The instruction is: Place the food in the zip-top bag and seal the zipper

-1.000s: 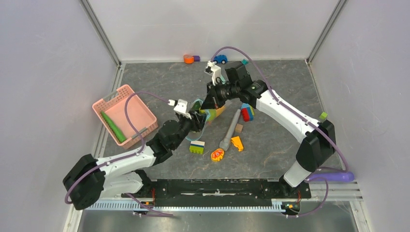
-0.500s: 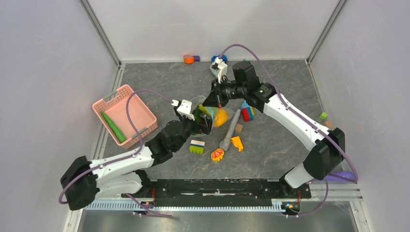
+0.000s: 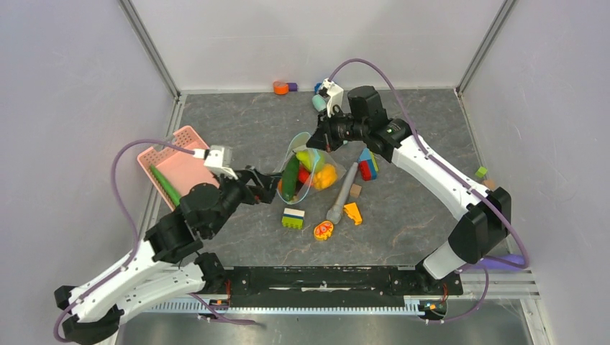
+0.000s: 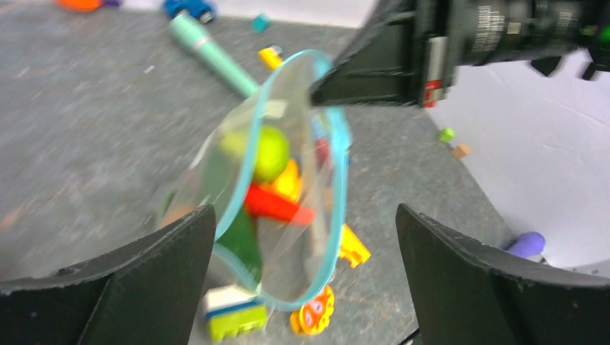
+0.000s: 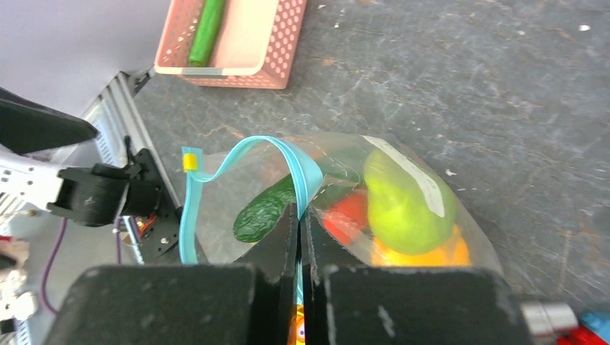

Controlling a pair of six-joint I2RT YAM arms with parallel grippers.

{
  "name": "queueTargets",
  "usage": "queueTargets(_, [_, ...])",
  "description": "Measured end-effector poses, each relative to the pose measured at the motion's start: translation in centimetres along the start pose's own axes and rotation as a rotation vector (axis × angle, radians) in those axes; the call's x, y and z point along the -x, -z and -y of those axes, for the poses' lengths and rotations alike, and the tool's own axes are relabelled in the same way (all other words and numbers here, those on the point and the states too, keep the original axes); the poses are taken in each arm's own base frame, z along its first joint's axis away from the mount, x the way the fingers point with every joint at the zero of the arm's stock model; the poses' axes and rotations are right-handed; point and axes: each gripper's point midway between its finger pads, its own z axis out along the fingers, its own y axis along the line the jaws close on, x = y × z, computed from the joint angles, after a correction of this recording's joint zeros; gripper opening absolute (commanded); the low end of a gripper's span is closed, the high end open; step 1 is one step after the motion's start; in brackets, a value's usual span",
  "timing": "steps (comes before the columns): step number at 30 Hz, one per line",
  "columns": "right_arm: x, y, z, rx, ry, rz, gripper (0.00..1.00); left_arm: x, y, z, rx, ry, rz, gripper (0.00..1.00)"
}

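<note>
The clear zip-top bag (image 3: 309, 171) lies mid-table with its mouth gaping toward the left arm. Inside it is food: a green cucumber (image 5: 266, 208), a yellow-green pear (image 5: 406, 205), a red piece (image 5: 349, 212) and an orange piece (image 5: 431, 255). My right gripper (image 5: 298, 212) is shut on the teal zipper (image 5: 306, 169) and holds the upper rim up. The rim forms an open loop (image 4: 334, 187) in the left wrist view. My left gripper (image 4: 306, 215) is open and empty, left of the bag mouth and clear of it (image 3: 270, 180).
A pink basket (image 3: 188, 170) at the left holds a green stick (image 3: 167, 188). Near the bag lie a stacked block (image 3: 293, 218), an orange oval toy (image 3: 324, 230), a yellow piece (image 3: 352, 213), a grey pen (image 3: 343, 192) and coloured blocks (image 3: 367, 167). A purple piece (image 3: 503, 262) lies by the right arm's base.
My left gripper opened at the bag mouth, then drew back left and toward its base. The green cucumber now lies inside the bag. The right gripper kept its hold and shifted slightly back-right.
</note>
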Motion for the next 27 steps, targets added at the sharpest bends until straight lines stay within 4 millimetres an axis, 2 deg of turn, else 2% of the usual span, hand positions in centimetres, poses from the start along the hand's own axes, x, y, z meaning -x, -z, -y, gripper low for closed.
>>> queueTargets(3, [0.4, 0.2, 0.8, -0.045, 0.027, 0.006, 0.0, 0.3, 2.0, -2.9, 0.163, 0.054, -0.034, 1.0])
queueTargets(8, [1.1, 0.4, 2.2, -0.118, 0.099, 0.025, 0.0, -0.8, 4.6, -7.2, 0.432, 0.107, -0.112, 1.0])
queueTargets(12, [1.8, 0.4, 2.8, -0.14, 0.173, 0.051, 0.0, -2.4, 5.4, -9.7, 0.606, 0.087, -0.175, 1.0])
queueTargets(17, [2.2, 0.2, 3.3, -0.144, 0.284, 0.075, 0.0, -1.8, 6.2, -12.6, 0.799, 0.066, -0.191, 1.0])
queueTargets(21, [2.0, 0.3, 3.8, -0.157, 0.363, 0.089, 0.0, -1.3, 7.2, -17.2, 0.99, 0.154, -0.204, 1.0])
queueTargets(24, [1.9, 0.3, 4.0, -0.163, 0.384, 0.094, 0.0, -2.6, 6.5, -19.1, 1.015, 0.21, -0.279, 1.0])
queueTargets(27, [2.1, 0.3, 4.1, -0.168, 0.384, 0.099, 0.0, -4.2, 3.7, -18.5, 0.895, 0.211, -0.371, 1.0])
